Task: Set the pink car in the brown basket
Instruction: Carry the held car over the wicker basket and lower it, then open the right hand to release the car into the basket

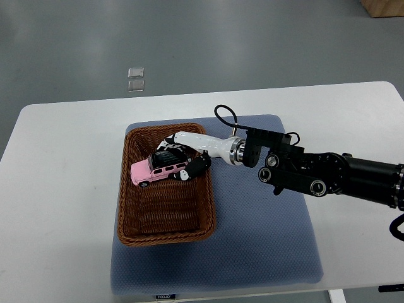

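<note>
Reaching in from the right edge across the blue mat (265,246) and over the brown basket's (136,237) right rim, right hand (183,156) with fingers curled around the pink car (158,169), black fingertips (197,166) pressed to its rear end and others over its dark roof. Held inside the basket, toward its far end, nose pointing at the basket's left wall, whether resting on the weave or just above it not clear. Under the basket, the mat, on a white table (57,189).
</note>
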Available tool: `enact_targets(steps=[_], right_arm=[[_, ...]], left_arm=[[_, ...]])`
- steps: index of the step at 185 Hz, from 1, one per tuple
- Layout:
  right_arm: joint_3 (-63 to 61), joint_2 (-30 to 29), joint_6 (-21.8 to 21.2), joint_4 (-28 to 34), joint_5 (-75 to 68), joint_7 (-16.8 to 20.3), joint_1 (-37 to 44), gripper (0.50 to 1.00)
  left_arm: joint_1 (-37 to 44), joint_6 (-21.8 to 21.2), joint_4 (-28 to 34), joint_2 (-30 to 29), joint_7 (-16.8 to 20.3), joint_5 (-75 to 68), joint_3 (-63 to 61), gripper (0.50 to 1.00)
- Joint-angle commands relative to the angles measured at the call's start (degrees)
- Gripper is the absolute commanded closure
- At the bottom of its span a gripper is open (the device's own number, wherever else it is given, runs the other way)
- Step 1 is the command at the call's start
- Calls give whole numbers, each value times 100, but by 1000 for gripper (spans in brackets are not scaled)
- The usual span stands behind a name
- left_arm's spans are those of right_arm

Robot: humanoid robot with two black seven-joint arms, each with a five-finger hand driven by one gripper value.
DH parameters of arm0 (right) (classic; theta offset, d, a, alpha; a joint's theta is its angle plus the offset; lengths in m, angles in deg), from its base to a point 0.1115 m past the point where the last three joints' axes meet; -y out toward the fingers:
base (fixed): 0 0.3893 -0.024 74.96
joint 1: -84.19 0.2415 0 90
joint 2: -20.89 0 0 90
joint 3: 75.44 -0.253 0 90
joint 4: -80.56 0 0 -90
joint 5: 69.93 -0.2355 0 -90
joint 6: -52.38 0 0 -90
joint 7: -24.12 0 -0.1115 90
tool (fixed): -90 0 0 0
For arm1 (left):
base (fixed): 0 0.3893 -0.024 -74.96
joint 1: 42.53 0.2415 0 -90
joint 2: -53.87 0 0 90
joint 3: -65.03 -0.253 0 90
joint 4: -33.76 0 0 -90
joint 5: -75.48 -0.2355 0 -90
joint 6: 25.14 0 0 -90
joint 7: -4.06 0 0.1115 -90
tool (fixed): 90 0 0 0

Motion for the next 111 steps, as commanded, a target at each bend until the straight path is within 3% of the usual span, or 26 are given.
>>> enact_targets(steps=[1,7,38,64,91,111], right_arm=[[99,-10,-5,-56,5,-5,-57,736],[134,-63,-5,-100,5,-5,-65,703],[169,-107,4,-161,13,-5,-144,648],[-33,8,65,-152,-83,-14,-101,644],[-1088,289,109,-117,-136,-23,-118,640],[-1905,447,100,-117,-532,-14,-276,605]], left_arm=[[0,-1,0,0,0,3,0,500],[0,-1,0,0,0,3,0,500],[0,-1,8,0,0,3,9,500],[0,-1,8,0,9,3,9,500],[0,-1,8,0,0,3,9,500],[0,-1,8,0,0,3,9,500]])
